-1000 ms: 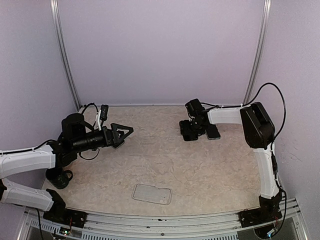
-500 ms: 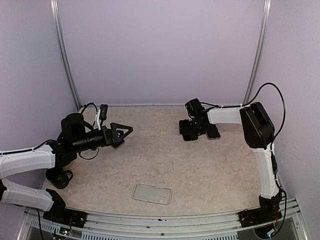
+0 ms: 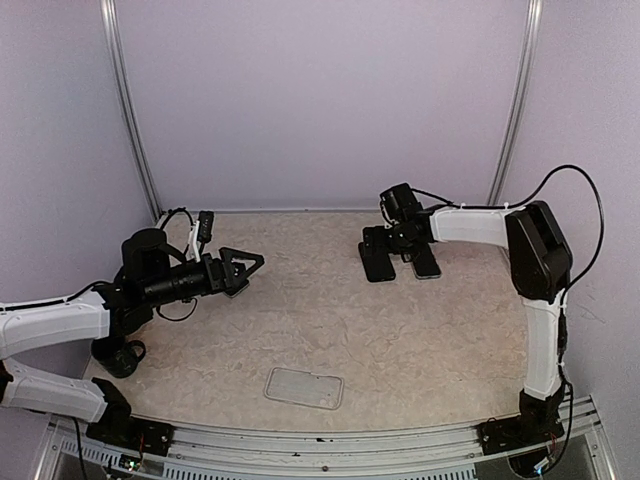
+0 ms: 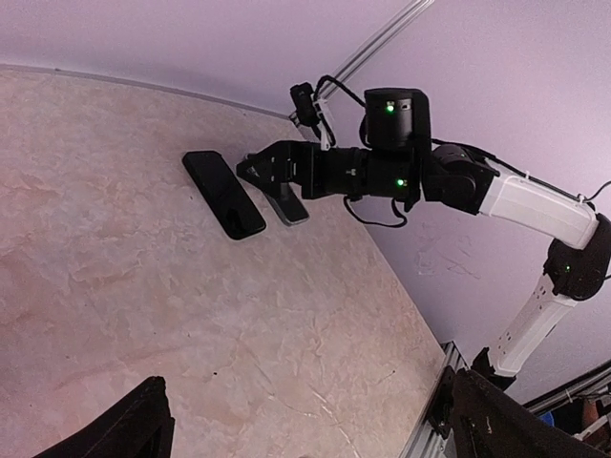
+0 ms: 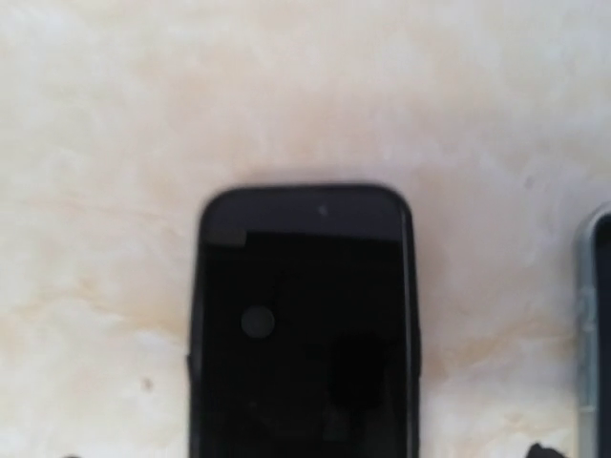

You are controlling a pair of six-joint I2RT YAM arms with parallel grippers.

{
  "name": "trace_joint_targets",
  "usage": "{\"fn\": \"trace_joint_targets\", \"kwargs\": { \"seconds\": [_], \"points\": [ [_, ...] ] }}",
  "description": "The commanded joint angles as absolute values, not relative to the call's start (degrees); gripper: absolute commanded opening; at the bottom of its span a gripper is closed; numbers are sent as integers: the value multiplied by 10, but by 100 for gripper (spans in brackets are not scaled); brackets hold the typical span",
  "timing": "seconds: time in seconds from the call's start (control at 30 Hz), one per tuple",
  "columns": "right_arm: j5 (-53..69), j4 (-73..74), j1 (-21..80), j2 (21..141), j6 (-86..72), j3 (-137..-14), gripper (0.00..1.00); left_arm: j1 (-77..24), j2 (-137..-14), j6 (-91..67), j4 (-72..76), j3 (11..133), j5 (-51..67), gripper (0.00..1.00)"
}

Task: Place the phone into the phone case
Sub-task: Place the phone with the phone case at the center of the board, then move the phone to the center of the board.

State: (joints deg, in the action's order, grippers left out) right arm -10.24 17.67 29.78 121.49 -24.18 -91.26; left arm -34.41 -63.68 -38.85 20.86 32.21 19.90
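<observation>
Black and flat, the phone (image 3: 377,266) lies on the pale marbled table (image 3: 400,340), at the far right part of it. Just beside it, on its right, lies a second phone (image 3: 427,262) with a light grey edge. The two are near each other, but they do not touch. The right gripper (image 3: 393,243) hangs low over the far ends of both phones. Its fingers are spread wide and hold nothing. In the right wrist view the black phone fills the lower middle, and only a strip of the second phone shows at the right border.

The clear case (image 3: 304,387) lies alone at the near middle of the table, well apart from the phone. The left gripper (image 3: 243,267) is held above the left part of the table and points toward the right arm. It is also wide open and has nothing in it. It stays to the left of the line from the phone to the case. Purple walls (image 3: 320,100) close the table on three sides.
</observation>
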Motion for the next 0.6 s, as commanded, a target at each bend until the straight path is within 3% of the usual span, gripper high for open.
{"fn": "trace_joint_targets", "kwargs": {
  "seconds": [0.0,0.57],
  "points": [
    [-96,136,301,1160,-201,-883,99,-338,-629,-395,205,317,179,99],
    [-23,89,385,1136,-97,-879,99,-245,-694,-429,104,389,104,99]
  ]
}}
